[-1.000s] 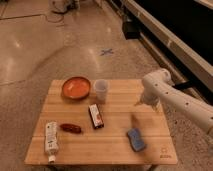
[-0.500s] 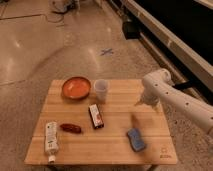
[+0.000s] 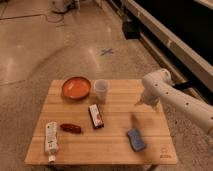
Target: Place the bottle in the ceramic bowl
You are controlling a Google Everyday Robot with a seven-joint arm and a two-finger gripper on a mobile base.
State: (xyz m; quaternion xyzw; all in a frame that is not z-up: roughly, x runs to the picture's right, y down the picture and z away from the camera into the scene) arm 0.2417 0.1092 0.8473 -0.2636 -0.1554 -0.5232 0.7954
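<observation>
white tubular arm [image 3: 186, 103], rounded elbow joint [image 3: 156, 80], hand [image 3: 145, 103] at its lower end

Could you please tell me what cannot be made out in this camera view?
Camera view:
1. On the bottle, the label print is too small to read.
2. The gripper, over the right edge of the table, is largely hidden by the arm's own wrist.
3. The arm is cut off by the right frame edge.
4. The dark-red item beside the bottle is too small to identify.
</observation>
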